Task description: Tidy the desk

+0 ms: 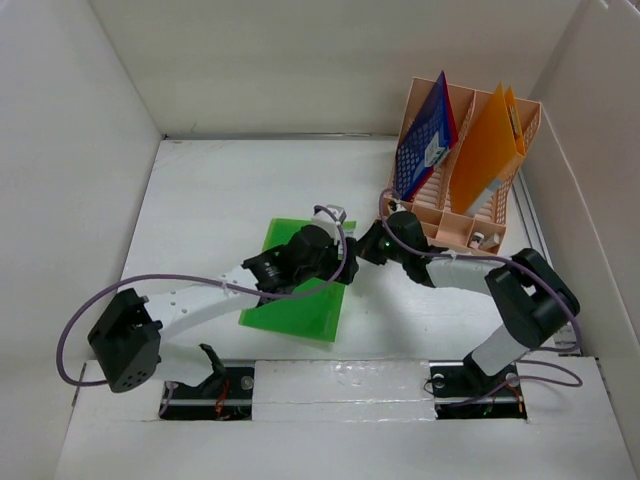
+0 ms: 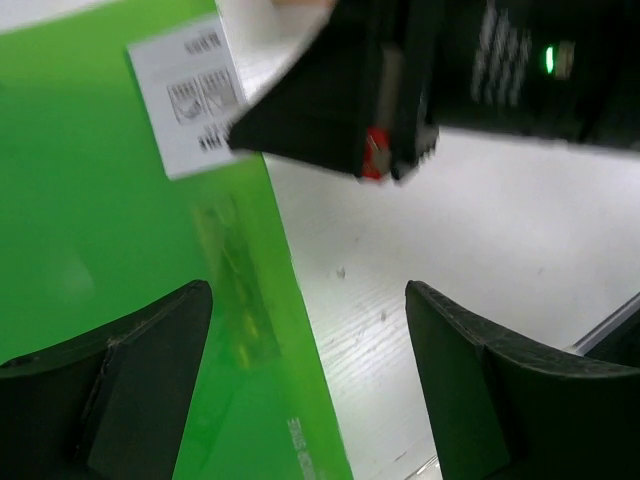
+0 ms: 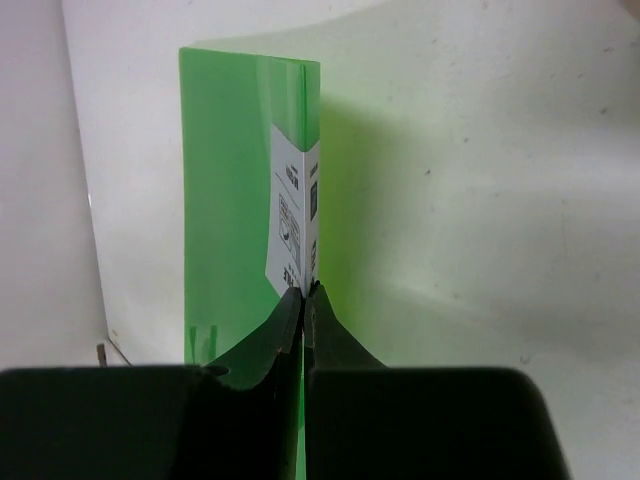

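Note:
A green folder (image 1: pixel 295 295) with a white label lies on the white desk (image 1: pixel 220 190) between the arms. My right gripper (image 1: pixel 358 252) is shut on the folder's right edge at the label; in the right wrist view (image 3: pixel 304 290) the jaws pinch the thin edge of the folder (image 3: pixel 225 180), which stands raised off the desk (image 3: pixel 480 150). My left gripper (image 1: pixel 342 268) is open and empty. In the left wrist view (image 2: pixel 308 290) its fingers straddle the folder's edge (image 2: pixel 90 200), just below the right gripper (image 2: pixel 385 150).
A peach-orange slotted file rack (image 1: pixel 470 225) stands at the back right, holding a blue folder (image 1: pixel 425 140) and an orange folder (image 1: pixel 490 140). White walls enclose the desk on all sides. Purple cables loop by both arm bases.

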### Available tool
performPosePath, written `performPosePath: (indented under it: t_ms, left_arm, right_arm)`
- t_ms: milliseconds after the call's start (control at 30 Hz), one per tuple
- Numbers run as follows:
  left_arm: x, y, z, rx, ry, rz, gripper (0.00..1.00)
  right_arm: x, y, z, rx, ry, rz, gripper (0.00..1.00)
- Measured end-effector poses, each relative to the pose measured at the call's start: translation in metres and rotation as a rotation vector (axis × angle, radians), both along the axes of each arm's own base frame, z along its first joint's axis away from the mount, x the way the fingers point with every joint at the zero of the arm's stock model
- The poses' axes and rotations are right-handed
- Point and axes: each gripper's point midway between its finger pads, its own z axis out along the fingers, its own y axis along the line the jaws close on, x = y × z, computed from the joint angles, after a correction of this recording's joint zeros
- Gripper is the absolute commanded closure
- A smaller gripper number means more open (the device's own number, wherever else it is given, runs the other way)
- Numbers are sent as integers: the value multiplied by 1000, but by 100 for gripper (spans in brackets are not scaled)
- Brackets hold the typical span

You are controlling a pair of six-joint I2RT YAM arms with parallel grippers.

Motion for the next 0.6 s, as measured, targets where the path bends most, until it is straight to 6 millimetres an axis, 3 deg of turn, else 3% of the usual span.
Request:
performPosePath:
  t_ms: [133,267,367,467,600]
  left_arm:
    - [-24,-10,-26,164,-16,-41,28]
    - [-41,-23,-49,339,-56,-65,30]
    - [-41,-22,-63,452,-84,-42,31]
    - [-34,-8,-78,565,-105,5,31]
    - [-29,4,-84,628,-123,43,33]
  right_arm:
    - [13,2,-3,15,11,-27,100]
    - [27,9,13,56,-27,-33,100]
    - [32,12,23,84,-51,-29,100]
    - [35,11,28,94,-64,-33,100]
    - [35,10,38,107,-81,-30,100]
